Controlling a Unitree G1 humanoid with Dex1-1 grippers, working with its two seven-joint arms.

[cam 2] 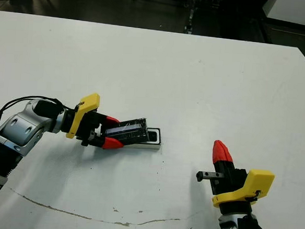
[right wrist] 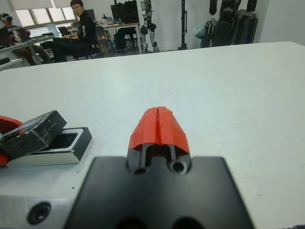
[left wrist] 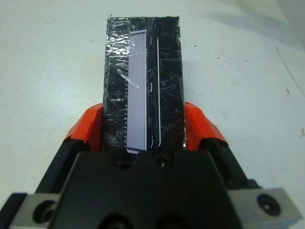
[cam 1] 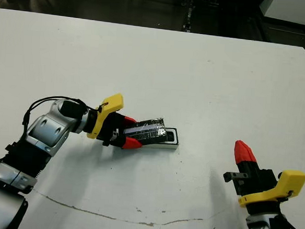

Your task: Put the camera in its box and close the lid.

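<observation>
Holding the black lid [cam 1: 147,127] tight by its sides, tilted over the white box [cam 1: 167,140] on the counter [cam 1: 197,70], the left tool [cam 1: 126,131] must next lay it flat, while the right tool [cam 1: 244,151] waits clenched, well apart.

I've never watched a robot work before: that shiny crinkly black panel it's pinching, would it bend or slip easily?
The flat, glossy black panel probably stays stiff: it juts straight out of the left pincer without sagging. Its crinkly film may be slippery. It looks thick but light, resting tilted on the small white box.
</observation>
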